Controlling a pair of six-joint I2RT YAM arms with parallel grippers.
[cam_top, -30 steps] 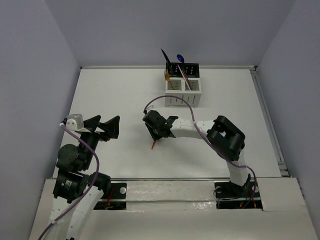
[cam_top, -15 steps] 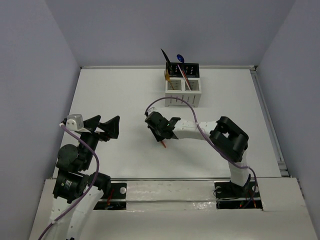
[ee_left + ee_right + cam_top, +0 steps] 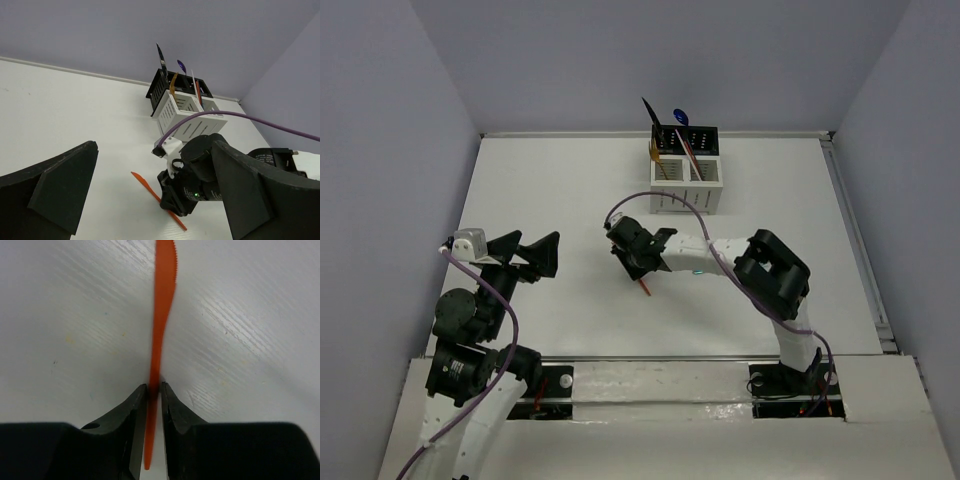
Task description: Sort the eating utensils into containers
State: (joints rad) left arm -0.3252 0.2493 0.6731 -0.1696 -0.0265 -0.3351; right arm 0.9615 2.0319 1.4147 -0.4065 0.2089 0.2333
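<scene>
An orange-red knife (image 3: 161,325) lies on the white table, and my right gripper (image 3: 154,389) is shut on its handle, fingertips down at the surface. In the top view the right gripper (image 3: 640,268) is mid-table and only the knife's end (image 3: 645,290) pokes out below it. The left wrist view shows the knife (image 3: 145,184) running under the right gripper (image 3: 175,202). The containers (image 3: 686,168) stand at the back, holding black, blue, gold and rainbow-coloured utensils (image 3: 671,132). My left gripper (image 3: 525,252) is open and empty at the left, raised off the table.
A purple cable (image 3: 670,203) loops over the right arm. The table's back edge (image 3: 650,134) and side walls enclose the workspace. A metal rail (image 3: 860,240) runs along the right side.
The right gripper has shifted and turned on the table with the knife; the knife's visible end moved from lower left of the gripper to just below it. The left arm has not moved.
</scene>
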